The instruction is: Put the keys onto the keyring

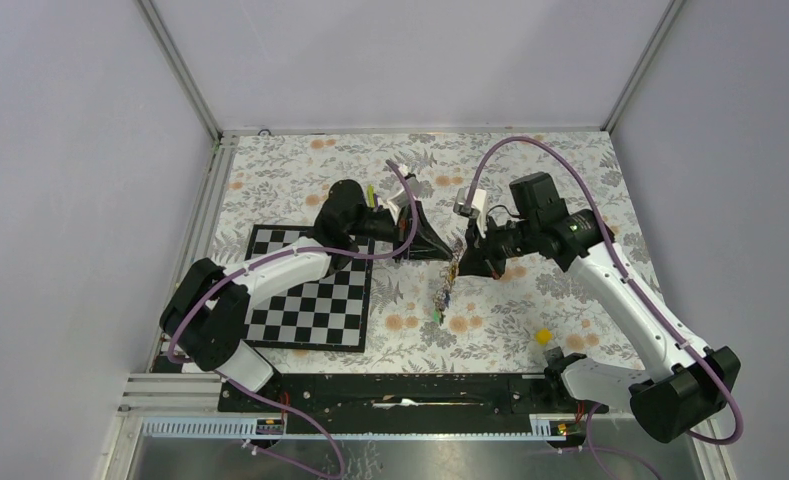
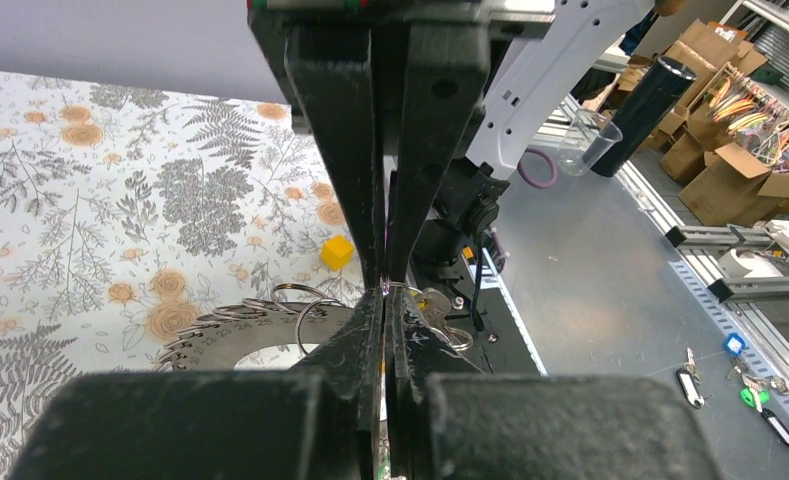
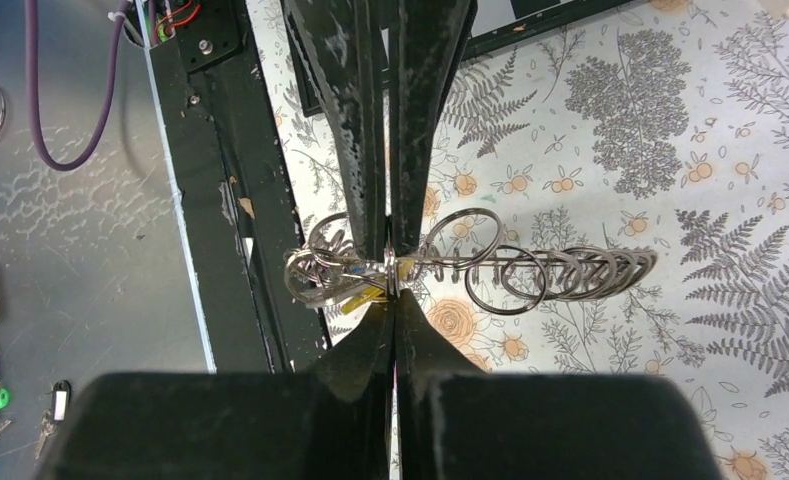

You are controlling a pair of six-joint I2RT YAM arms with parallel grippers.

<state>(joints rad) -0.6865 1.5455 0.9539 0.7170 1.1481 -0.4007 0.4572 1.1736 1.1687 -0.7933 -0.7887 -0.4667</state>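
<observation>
The keyring [image 1: 447, 280], a grey toothed metal loop strung with several small wire rings, hangs in the air between my two grippers above the flowered cloth. My left gripper [image 1: 448, 252] is shut on its edge; in the left wrist view the numbered loop [image 2: 220, 335] spreads left of the shut left gripper [image 2: 385, 292]. A silver key [image 2: 432, 306] hangs just right of the fingertips. My right gripper [image 3: 392, 265] is shut on a thin wire ring of the keyring [image 3: 570, 268], seen edge-on. A bunch of keys [image 3: 345, 290] with a yellow head dangles beside it.
A chessboard [image 1: 310, 295] lies left of centre under the left arm. A yellow cube [image 1: 544, 337] rests on the cloth near the right arm's base. A black rail [image 1: 410, 390] runs along the near table edge. Spare keys [image 2: 740, 345] lie off the table.
</observation>
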